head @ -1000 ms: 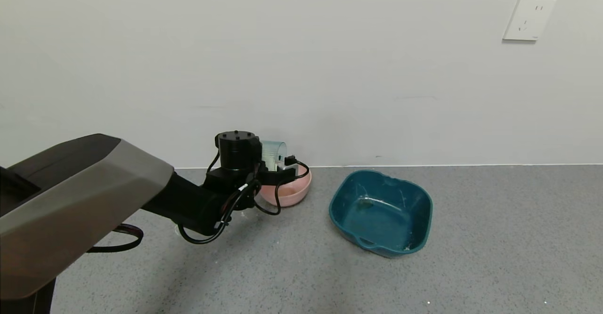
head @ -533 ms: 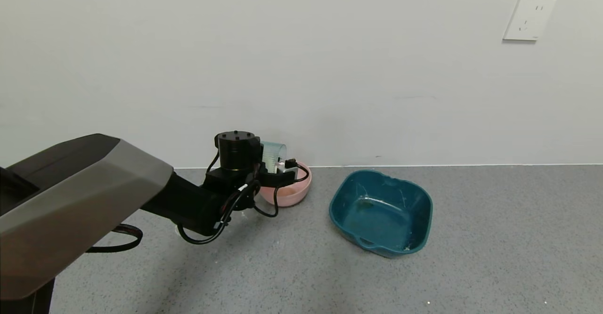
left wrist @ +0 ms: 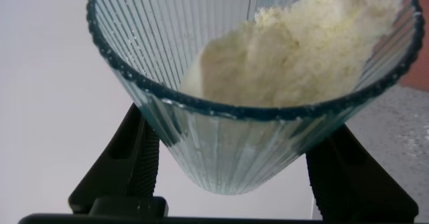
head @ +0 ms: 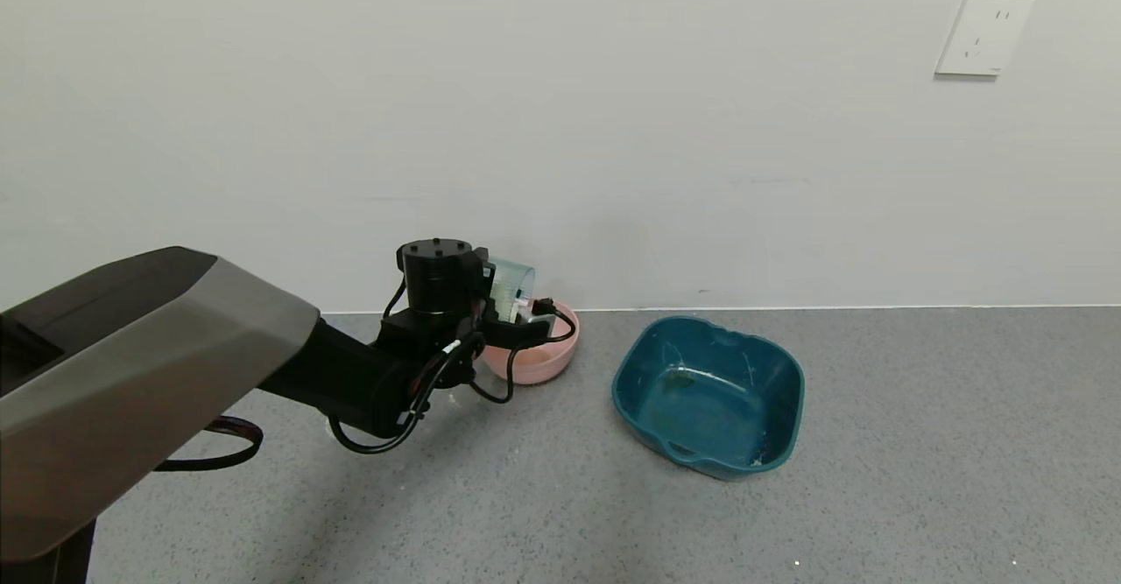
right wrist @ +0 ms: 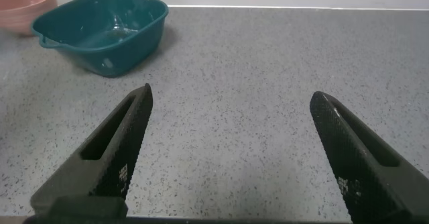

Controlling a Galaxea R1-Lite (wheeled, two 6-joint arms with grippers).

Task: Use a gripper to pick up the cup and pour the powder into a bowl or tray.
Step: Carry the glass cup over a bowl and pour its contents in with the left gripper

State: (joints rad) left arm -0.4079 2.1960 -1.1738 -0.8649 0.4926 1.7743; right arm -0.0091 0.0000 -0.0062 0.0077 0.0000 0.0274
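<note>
Tilting further, my left gripper (head: 517, 314) clamps the cup (head: 510, 284) over the bowl (head: 552, 358); right gripper (right wrist: 231, 150) hangs open.

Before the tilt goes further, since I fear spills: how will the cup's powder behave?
The powder looks clumped, so it may drop in lumps. It banks toward the cup rim, probably near sliding. The left gripper holds it over the bowl.

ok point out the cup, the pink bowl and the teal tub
cup (head: 511, 284), head view, ribbed side wall above the bowl
pink bowl (head: 541, 365), head view, outer front wall
teal tub (head: 638, 383), head view, left wall
</note>
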